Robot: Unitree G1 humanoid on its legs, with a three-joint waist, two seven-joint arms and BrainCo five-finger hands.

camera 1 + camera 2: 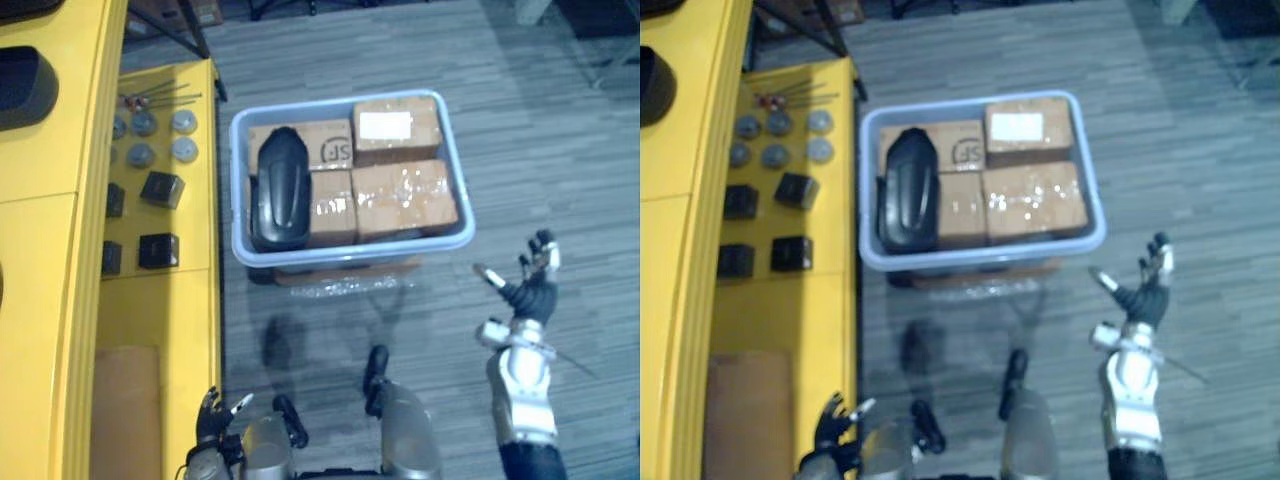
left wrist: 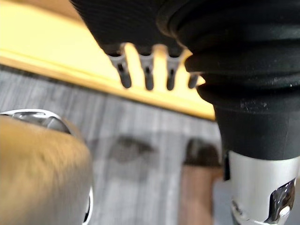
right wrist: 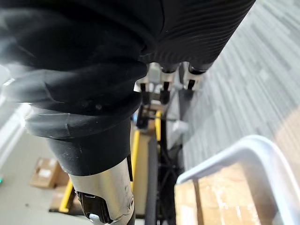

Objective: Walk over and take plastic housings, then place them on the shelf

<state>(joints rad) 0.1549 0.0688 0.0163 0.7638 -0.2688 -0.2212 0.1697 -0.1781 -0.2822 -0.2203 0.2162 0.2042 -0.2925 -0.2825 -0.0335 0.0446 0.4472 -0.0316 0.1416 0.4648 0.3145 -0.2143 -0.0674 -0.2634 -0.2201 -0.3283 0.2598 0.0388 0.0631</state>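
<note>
Black housing (image 1: 282, 190) lies in the bin (image 1: 340, 256) at 12 o'clock, against its left wall, with boxes (image 1: 405, 195) beside it. Yellow shelf (image 1: 190, 300) at 9, its edge just beside the bin. Right hand (image 1: 530, 285) at 4, fingers spread, empty, over open floor (image 1: 560, 150). Left hand (image 1: 212, 418) at 7 by the shelf edge, fingers relaxed, empty.

We stood in what looked like a workshop or stockroom. A yellow shelf (image 1: 185, 300) carried metal discs (image 1: 183, 122) and black blocks (image 1: 160, 188). Beside it, a grey bin (image 1: 340, 257) of cardboard boxes (image 1: 405, 198) sat on another box.
</note>
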